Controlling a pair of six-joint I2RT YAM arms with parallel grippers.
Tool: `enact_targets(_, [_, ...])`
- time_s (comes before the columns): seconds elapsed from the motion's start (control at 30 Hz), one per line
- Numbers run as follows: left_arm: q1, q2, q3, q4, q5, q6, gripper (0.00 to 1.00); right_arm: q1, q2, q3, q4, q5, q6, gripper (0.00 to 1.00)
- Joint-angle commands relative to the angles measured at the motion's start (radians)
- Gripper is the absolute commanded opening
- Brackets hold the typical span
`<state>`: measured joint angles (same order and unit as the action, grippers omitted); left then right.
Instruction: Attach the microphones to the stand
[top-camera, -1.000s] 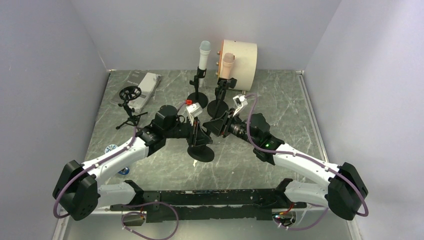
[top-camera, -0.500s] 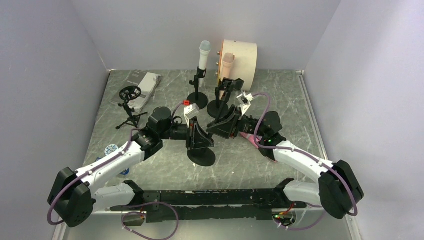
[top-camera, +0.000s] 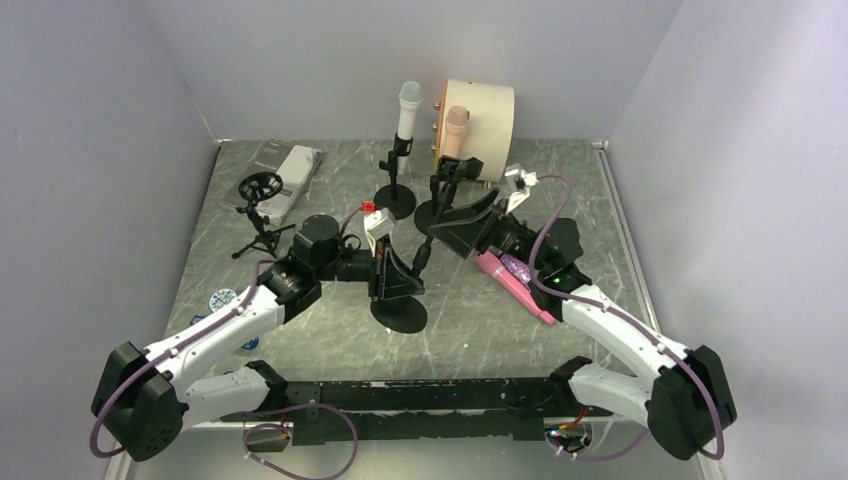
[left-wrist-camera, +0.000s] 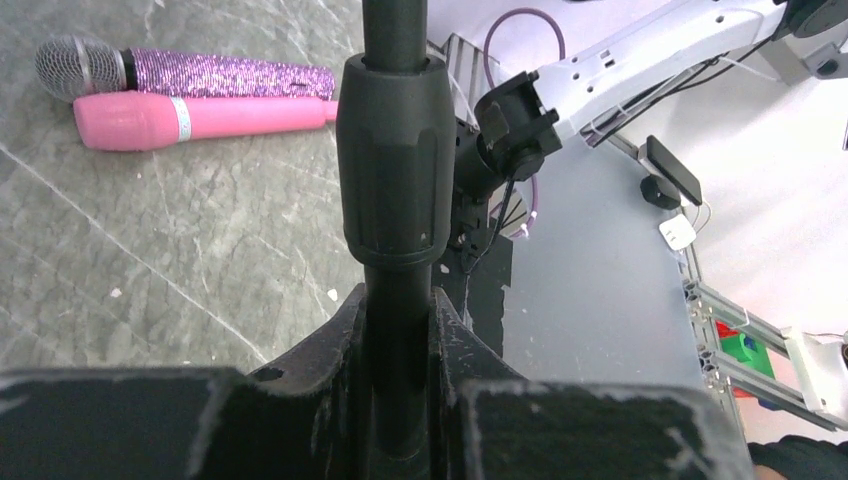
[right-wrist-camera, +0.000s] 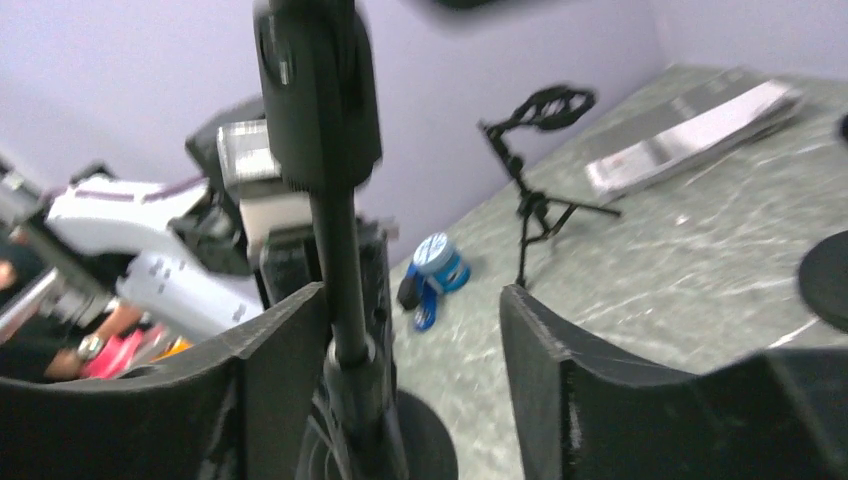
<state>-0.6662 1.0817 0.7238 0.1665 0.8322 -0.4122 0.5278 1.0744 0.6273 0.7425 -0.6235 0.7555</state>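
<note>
Backing off toward 1 o'clock, the right claw has let go of the stand it was closed around a second ago. Its jaws now stand spread. In the right wrist view the pole sits between them, close to one finger, and I cannot tell whether it touches. As the arm swung away it uncovered the pink mic and the purple mic. They lie side by side and touching on the table at 3 o'clock, partly under the right forearm. The left arm has barely shifted.

The left claw is pinched on the stand's pole just below its collar and holds it upright near the table's middle, with the base off the table. That stand carries no mic.

At 12 o'clock the white mic sits upright in its own stand, and the peach mic does likewise just to the right of it. So about half the job looks done: two mics are mounted and two are flat on the table.

What is left, by my reading, is to lift the pink or purple mic and seat it in the held stand. The last mic would then go on another holder, perhaps the small tripod at 10 o'clock.
</note>
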Motion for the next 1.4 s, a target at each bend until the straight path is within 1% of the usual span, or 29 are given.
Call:
enact_targets(0.0, [-0.001,-0.009,0.031,0.011,-0.010,0.055,0.02,0.000,-0.076,0.025,-0.039,0.242,0.003,0.71])
enact_targets(0.07, [-0.002,0.000,0.024,0.012,-0.021,0.072,0.02,0.001,-0.087,0.066,-0.131,0.328,-0.011,0.73])
enact_targets(0.17, [-0.001,0.010,0.011,0.036,-0.027,0.085,0.02,0.001,-0.068,0.132,-0.244,0.411,-0.036,0.75])
enact_targets(0.23, [-0.003,0.016,0.007,0.039,-0.030,0.097,0.02,0.000,-0.053,0.144,-0.232,0.415,-0.032,0.76])
enact_targets(0.33, [-0.001,0.029,0.011,0.023,-0.031,0.109,0.03,0.001,-0.030,0.154,-0.172,0.354,-0.030,0.76])
enact_targets(0.53, [-0.001,0.040,0.006,0.012,-0.035,0.126,0.03,0.001,-0.018,0.177,-0.122,0.324,-0.035,0.75])
enact_targets(0.7, [-0.002,0.054,0.012,0.004,-0.054,0.118,0.02,0.001,0.006,0.201,-0.072,0.241,-0.036,0.76])
enact_targets(0.9, [-0.001,0.060,0.017,0.002,-0.070,0.108,0.03,0.001,0.016,0.200,-0.034,0.235,-0.017,0.76])
enact_targets(0.97, [-0.002,0.059,0.017,0.000,-0.071,0.109,0.03,0.001,0.013,0.206,-0.047,0.251,-0.017,0.75])
enact_targets(1.0, [-0.001,0.058,0.016,0.000,-0.071,0.110,0.03,0.001,0.014,0.213,-0.063,0.261,-0.018,0.73])
enact_targets(1.07, [-0.002,0.056,0.016,0.001,-0.070,0.111,0.03,0.001,0.021,0.232,-0.110,0.268,-0.027,0.63])
enact_targets(1.13, [-0.002,0.057,0.018,-0.002,-0.067,0.112,0.03,0.001,0.030,0.246,-0.138,0.273,-0.030,0.48])
enact_targets(1.2, [-0.002,0.057,0.022,-0.002,-0.066,0.113,0.03,0.001,0.039,0.245,-0.147,0.279,-0.035,0.28])
enact_targets(1.27, [-0.002,0.053,0.023,0.001,-0.073,0.114,0.03,0.001,0.049,0.238,-0.151,0.275,-0.041,0.01])
enact_targets(1.37, [-0.002,0.041,0.030,0.000,-0.095,0.124,0.03,0.005,0.062,0.215,-0.143,0.250,-0.054,0.00])
